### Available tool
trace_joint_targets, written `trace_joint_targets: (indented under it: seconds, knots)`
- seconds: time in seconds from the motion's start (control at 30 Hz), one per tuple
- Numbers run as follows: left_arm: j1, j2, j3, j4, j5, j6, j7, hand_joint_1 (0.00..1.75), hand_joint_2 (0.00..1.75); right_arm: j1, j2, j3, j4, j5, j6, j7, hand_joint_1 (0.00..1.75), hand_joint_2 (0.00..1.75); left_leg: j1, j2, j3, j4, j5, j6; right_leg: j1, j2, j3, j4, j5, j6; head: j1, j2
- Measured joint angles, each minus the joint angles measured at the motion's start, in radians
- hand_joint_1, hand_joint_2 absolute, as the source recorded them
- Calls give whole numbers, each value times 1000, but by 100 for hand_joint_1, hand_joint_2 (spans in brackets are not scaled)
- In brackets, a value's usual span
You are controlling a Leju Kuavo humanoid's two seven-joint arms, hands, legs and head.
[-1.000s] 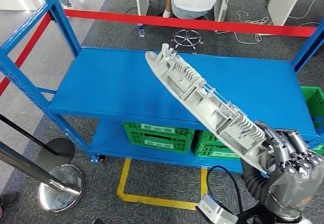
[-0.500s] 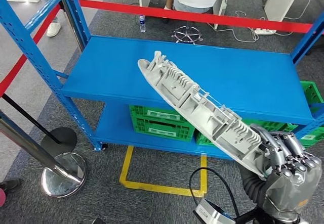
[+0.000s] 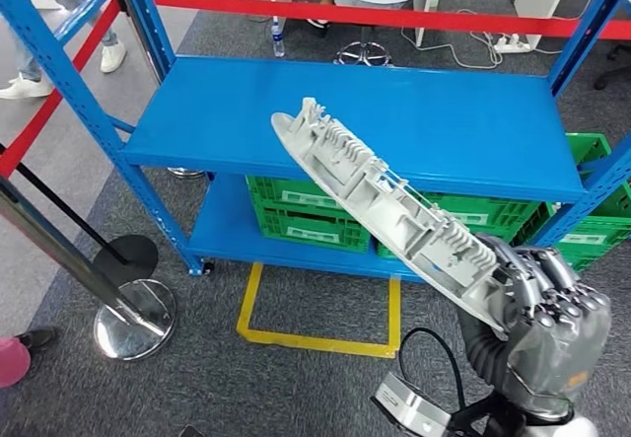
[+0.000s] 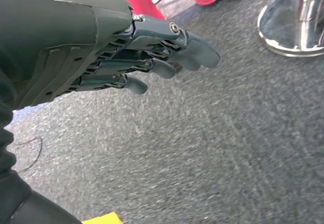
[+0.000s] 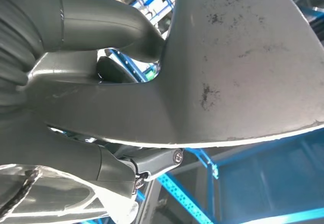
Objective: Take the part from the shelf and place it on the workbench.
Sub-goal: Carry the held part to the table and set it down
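A long grey ribbed plastic part (image 3: 380, 200) slants up to the left in the head view, lifted clear above the blue shelf (image 3: 223, 111). My right hand (image 3: 547, 304) grips its lower right end at the picture's lower right. In the right wrist view the part's dark smooth back (image 5: 244, 57) lies against the thumb (image 5: 99, 27). My left hand (image 4: 153, 57) hangs over grey carpet with its fingers slightly curled, close together and empty.
Green crates (image 3: 309, 215) stand on the shelf's lower level. A yellow floor marking (image 3: 319, 333) lies before the shelf. A chrome stanchion base (image 3: 134, 319) stands at the left. Red barrier tape (image 3: 386, 15) runs behind, where people stand and sit.
The whole scene has slid up and to the right as the camera moved back; more floor shows. My right hand still holds the part at the same slant.
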Motion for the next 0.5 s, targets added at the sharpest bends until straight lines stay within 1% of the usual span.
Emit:
trace_joint_targets:
  seconds: [0.03,0.07,0.1,0.13,0.17,0.2,0.23,0.27,0.3,0.33,0.37,0.4,0.43,0.47,0.5]
  knots:
    - [0,0,3,-5,-4,-6,-1,0,175,-10,0,6,5,0,6,5,175,175,1,0,43,-53,28,2,0,1,-17,7,8,2,0,0]
    - [-1,0,7,-11,-10,-12,-2,0,175,-20,0,12,11,0,12,12,175,175,0,0,93,-125,42,6,1,2,-32,14,15,6,0,0]
    - [-3,0,14,-16,-19,-17,-5,0,175,-30,0,18,15,0,16,19,175,175,-1,-1,138,-198,42,11,2,2,-43,20,22,11,0,0]
    - [-6,0,23,-20,-29,-22,-8,0,175,-40,0,24,20,0,20,26,175,175,-3,-1,169,-251,35,15,3,1,-51,23,31,17,0,0]
    - [-8,0,33,-23,-39,-25,-12,0,175,-49,0,30,24,0,22,33,175,175,-6,-1,183,-283,26,18,3,0,-58,23,40,24,1,0]
    - [-10,0,44,-24,-49,-27,-17,0,175,-57,-1,35,27,0,24,38,175,175,-7,-1,182,-295,28,23,2,-1,-62,21,51,31,1,0]
    - [-13,-1,56,-24,-60,-29,-22,0,175,-63,-2,39,30,0,26,43,175,175,-6,1,175,-299,36,28,1,0,-68,20,53,37,0,0]
    - [-16,-2,68,-24,-72,-30,-27,0,175,-68,-3,42,32,0,28,48,175,175,-4,2,166,-302,47,35,0,2,-78,27,40,43,1,0]
    - [-19,-2,81,-24,-84,-31,-33,0,175,-71,-5,45,35,0,29,52,175,175,-2,4,155,-306,59,42,0,4,-91,52,8,48,3,0]
    - [-23,-3,92,-24,-95,-31,-38,0,175,-74,-7,48,37,0,31,55,175,175,-1,6,144,-307,69,48,-2,6,-108,99,-39,51,4,0]
    - [-27,-3,104,-24,-104,-32,-41,0,175,-76,-9,50,39,0,34,57,175,175,-2,6,132,-306,78,52,-3,7,-125,163,-88,55,6,0]
    - [-30,-3,114,-24,-111,-32,-45,0,175,-77,-10,52,41,0,36,57,175,175,-3,7,120,-304,87,54,-4,7,-139,232,-125,58,7,0]
    - [-34,-3,124,-24,-118,-32,-48,0,175,-78,-12,55,43,0,38,58,175,175,-4,7,107,-301,96,54,-4,7,-145,284,-140,60,7,0]
    - [-37,-3,134,-24,-125,-32,-51,0,175,-79,-14,57,45,0,39,59,175,175,-4,8,94,-298,104,53,-4,7,-137,308,-135,62,7,0]
    - [-40,-3,145,-24,-132,-32,-54,0,175,-81,-15,59,47,0,39,60,175,175,-4,8,81,-293,110,52,-4,7,-110,292,-111,62,7,0]
